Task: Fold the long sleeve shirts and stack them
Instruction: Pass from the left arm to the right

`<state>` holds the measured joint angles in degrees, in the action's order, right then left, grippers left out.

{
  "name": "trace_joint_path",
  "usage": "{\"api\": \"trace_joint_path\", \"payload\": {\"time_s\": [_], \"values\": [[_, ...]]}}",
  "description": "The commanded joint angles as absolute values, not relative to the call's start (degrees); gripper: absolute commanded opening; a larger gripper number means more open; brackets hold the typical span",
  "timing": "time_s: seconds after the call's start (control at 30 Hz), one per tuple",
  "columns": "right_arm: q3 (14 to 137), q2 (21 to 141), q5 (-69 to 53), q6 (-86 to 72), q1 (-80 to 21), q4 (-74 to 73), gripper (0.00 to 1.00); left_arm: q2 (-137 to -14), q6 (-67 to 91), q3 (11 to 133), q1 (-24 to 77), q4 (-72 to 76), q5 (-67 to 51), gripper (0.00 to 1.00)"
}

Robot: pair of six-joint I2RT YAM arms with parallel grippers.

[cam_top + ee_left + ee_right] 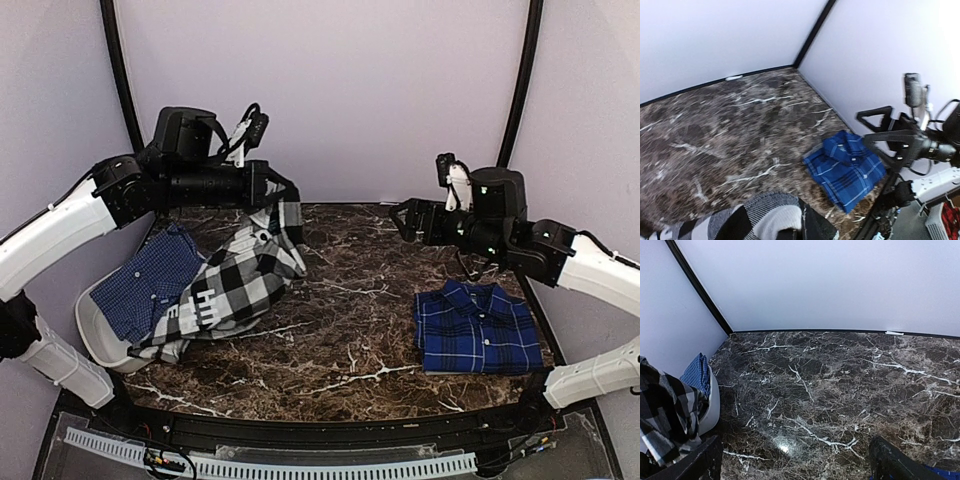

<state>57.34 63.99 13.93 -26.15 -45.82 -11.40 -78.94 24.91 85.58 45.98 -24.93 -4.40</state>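
Raised left gripper (284,200) clamps checked shirt (240,282), draped below

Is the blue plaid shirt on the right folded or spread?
Folded: the blue plaid shirt lies as a compact rectangle, collar on top.

Robot test cell in a lab

A white-and-black left arm (55,235) and right arm (600,270) flank a dark marble-patterned table (340,340). Plain pale walls (350,90) on black frame poles (522,80) box it in, and a slotted cable duct (300,466) (loose wiring (165,462) beside it) lines the front.
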Motion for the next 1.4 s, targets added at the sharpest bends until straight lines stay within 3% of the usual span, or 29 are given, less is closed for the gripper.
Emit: {"api": "trace_joint_path", "payload": {"time_s": [0.0, 0.13, 0.23, 0.47, 0.7, 1.07, 1.27, 1.37], "values": [[60.6, 61.3, 17.1, -25.0, -46.1, -12.3, 0.99, -82.1, 20.9, 93.4, 50.5, -12.8, -19.9, 0.0], [61.0, 59.6, 18.3, -24.6, -46.1, -13.3, 0.99, -82.5, 22.7, 93.3, 51.8, -5.8, -23.1, 0.0], [60.9, 58.8, 19.2, -24.4, -46.1, -14.0, 0.99, -81.6, 23.1, 91.7, 50.9, -5.0, -19.2, 0.0], [60.2, 60.5, 17.9, -24.8, -46.0, -14.2, 0.99, -86.8, 30.5, 81.8, 38.7, -2.2, -27.8, 0.0], [56.7, 65.1, 9.5, -21.5, -46.0, -9.3, 0.99, -90.8, 30.1, 82.0, 37.9, 2.5, -38.6, 0.0], [54.8, 76.4, -3.0, -11.7, -45.4, 1.5, 0.97, -89.1, 29.3, 81.4, 37.9, 3.0, -43.0, 0.0], [56.1, 81.6, -2.4, -11.0, -44.9, 3.7, 0.91, -87.7, 30.3, 81.4, 37.9, 4.2, -43.8, 0.0], [57.4, 83.2, -2.4, -11.9, -44.5, 5.8, 0.77, -87.3, 30.6, 81.3, 37.9, 4.4, -43.8, 0.0]]}}
